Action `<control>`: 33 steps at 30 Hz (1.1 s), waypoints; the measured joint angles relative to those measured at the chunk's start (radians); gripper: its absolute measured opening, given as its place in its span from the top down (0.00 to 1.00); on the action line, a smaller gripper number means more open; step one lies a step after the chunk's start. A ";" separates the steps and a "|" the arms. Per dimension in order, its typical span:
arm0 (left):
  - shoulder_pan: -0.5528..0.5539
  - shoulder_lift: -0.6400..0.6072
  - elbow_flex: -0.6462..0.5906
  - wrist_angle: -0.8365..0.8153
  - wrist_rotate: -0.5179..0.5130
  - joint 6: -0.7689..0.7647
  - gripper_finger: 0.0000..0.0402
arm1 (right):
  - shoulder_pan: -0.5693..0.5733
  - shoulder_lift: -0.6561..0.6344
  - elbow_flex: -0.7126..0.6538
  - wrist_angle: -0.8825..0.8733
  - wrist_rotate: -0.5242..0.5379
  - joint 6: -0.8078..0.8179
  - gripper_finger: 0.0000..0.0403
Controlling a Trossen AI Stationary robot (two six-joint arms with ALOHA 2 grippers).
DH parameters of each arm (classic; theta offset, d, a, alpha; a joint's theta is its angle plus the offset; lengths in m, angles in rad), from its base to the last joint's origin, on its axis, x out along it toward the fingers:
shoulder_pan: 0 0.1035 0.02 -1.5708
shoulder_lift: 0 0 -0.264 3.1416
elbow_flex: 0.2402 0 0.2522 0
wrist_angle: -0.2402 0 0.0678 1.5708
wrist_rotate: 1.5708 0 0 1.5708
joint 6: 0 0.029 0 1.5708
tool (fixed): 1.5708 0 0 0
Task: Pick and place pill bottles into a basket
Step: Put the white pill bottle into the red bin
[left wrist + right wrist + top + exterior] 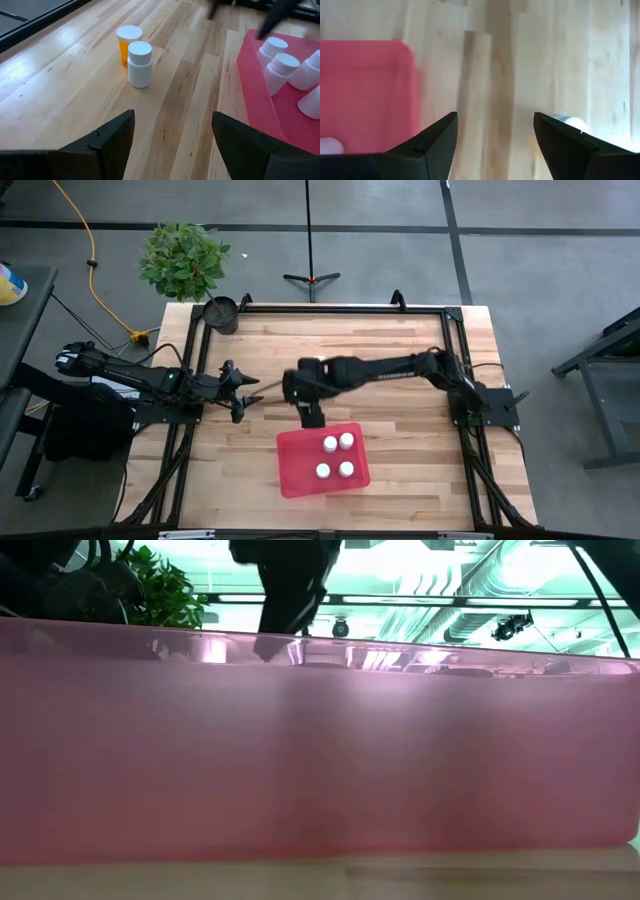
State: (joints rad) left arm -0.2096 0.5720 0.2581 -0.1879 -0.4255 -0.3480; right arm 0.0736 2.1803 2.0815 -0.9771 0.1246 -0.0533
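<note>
here two pill bottles [135, 55] stand ahead of the open left gripper [172, 137], seemingly untouched.

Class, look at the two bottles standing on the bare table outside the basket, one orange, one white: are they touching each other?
Cannot tell. In the left wrist view the white bottle overlaps the orange bottle behind it, hiding any gap or contact.

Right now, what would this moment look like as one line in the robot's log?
basket: four pill bottles inside | table: two bottles left | left gripper: open, empty | right gripper: open, empty, by basket
</note>
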 joint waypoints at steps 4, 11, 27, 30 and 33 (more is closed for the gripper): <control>0.000 0.000 0.000 0.000 0.000 -0.001 0.26 | -0.069 0.000 0.000 -0.022 -0.027 -0.025 0.38; 0.000 0.000 0.000 0.000 0.000 0.001 0.26 | -0.183 0.000 0.000 -0.026 -0.105 -0.053 0.38; 0.000 0.000 0.000 0.014 -0.025 0.037 0.26 | -0.310 0.043 -0.002 0.011 -0.299 -0.086 0.23; 0.000 0.002 0.000 0.012 -0.036 0.037 0.26 | -0.320 0.070 -0.002 0.021 -0.301 -0.086 0.19; 0.000 0.006 0.000 0.005 -0.037 0.037 0.26 | -0.331 0.098 -0.002 0.018 -0.294 -0.089 0.17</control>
State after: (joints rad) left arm -0.2096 0.5778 0.2577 -0.1826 -0.4625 -0.3111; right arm -0.2577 2.2779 2.0800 -0.9588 -0.1696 -0.1426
